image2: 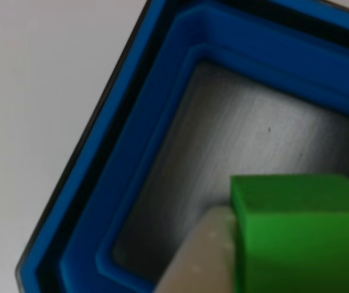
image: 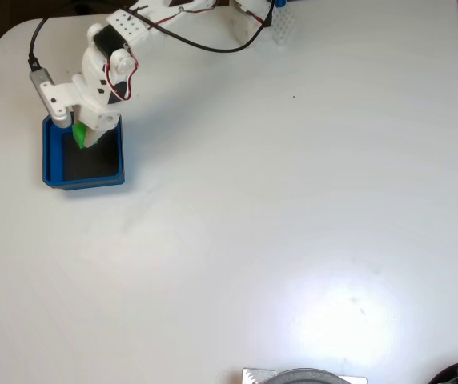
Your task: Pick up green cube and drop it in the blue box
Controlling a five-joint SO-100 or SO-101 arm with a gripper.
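White two-finger gripper [image: 85, 134] hung over the square blue plastic tray with low walls and a dark floor [image: 51, 164], near its upper-left corner in the fixed view. It pinched the small bright green solid cube [image: 78, 134]; one pale finger [image2: 202, 259] pressed the cube's [image2: 296, 235] side in the other view, though the opposite finger was hidden. The cube sat above the tray's [image2: 162, 122] floor, apparently clear of it. Judged step: release. The next move called for spreading the jaws and lifting away.
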